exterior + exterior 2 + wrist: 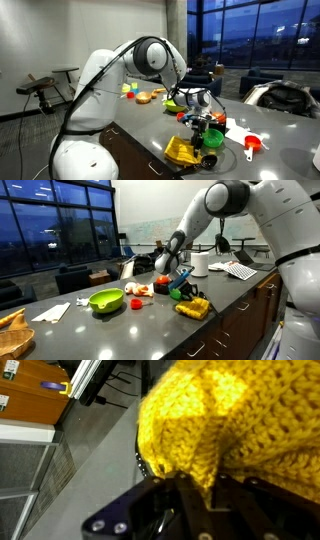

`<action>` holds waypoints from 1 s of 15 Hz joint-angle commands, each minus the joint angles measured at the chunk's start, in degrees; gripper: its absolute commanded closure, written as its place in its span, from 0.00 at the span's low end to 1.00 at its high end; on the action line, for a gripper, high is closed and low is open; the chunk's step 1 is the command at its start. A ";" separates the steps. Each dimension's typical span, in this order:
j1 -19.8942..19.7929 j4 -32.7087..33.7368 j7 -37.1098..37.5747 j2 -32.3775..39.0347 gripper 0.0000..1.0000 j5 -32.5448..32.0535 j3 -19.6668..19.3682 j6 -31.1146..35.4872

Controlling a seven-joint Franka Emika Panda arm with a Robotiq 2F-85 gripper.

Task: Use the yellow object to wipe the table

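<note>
The yellow object is a knitted cloth (230, 415). In the wrist view it fills the upper right of the picture, and my gripper (195, 485) is shut on a fold of it. In both exterior views the cloth (182, 150) (192, 308) rests bunched on the grey table (150, 125) (150, 320) near its edge. My gripper (200, 125) (184, 288) stands right over the cloth and points down. The cloth hides the table under it in the wrist view.
A green bowl (106, 301), red and white small items (140, 288) and a white napkin (52, 310) lie further along the table. An orange scoop (252, 145) and a black round item (208, 160) lie close to the cloth. A paper roll (200, 264) stands behind.
</note>
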 commanded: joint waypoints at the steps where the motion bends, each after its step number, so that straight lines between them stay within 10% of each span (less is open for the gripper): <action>1: -1.23 -4.40 -0.45 -2.64 0.96 -1.02 -0.28 4.25; 3: -1.50 -5.16 -0.51 -3.30 0.96 -1.07 -0.28 5.06; 5: -1.60 -5.91 -0.61 -4.04 0.57 -1.14 -0.23 5.78; 15: -2.11 -9.27 -2.36 -8.52 0.05 -2.28 -0.17 8.93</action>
